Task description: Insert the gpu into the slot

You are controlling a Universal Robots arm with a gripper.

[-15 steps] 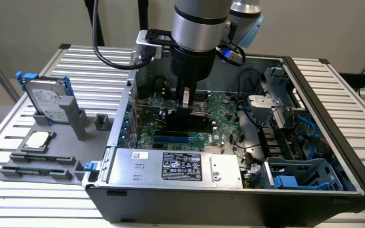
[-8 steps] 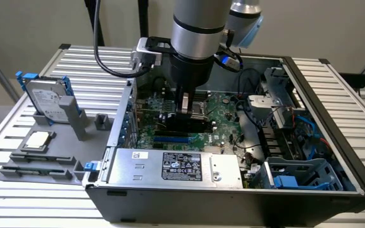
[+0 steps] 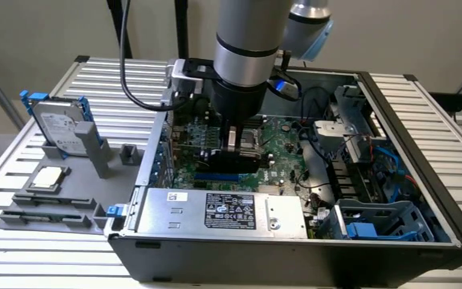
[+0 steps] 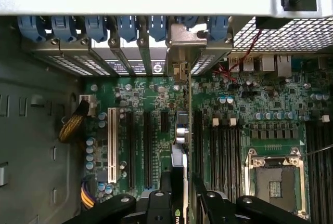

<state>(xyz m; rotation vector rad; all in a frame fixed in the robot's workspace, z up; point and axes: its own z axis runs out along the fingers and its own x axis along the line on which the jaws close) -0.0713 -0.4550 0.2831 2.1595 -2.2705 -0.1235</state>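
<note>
The gpu (image 3: 239, 161) is a thin black card standing on edge over the green motherboard inside the open computer case. My gripper (image 3: 235, 147) is shut on its upper edge. In the wrist view the gpu (image 4: 182, 130) appears edge-on, running from between my black fingers (image 4: 161, 203) up to its metal bracket (image 4: 182, 42) at the case's rear wall; my gripper (image 4: 182, 187) clamps it from both sides. The blue slot (image 3: 215, 178) shows just below the card's lower edge. I cannot tell whether the card is seated in it.
A silver labelled power-supply box (image 3: 223, 211) sits at the case's front edge, close to the slot. Beside the card are a white slot (image 4: 112, 141), black memory slots (image 4: 223, 151) and the processor socket (image 4: 276, 177). A hard drive (image 3: 58, 126) stands on the grey fixture outside the case.
</note>
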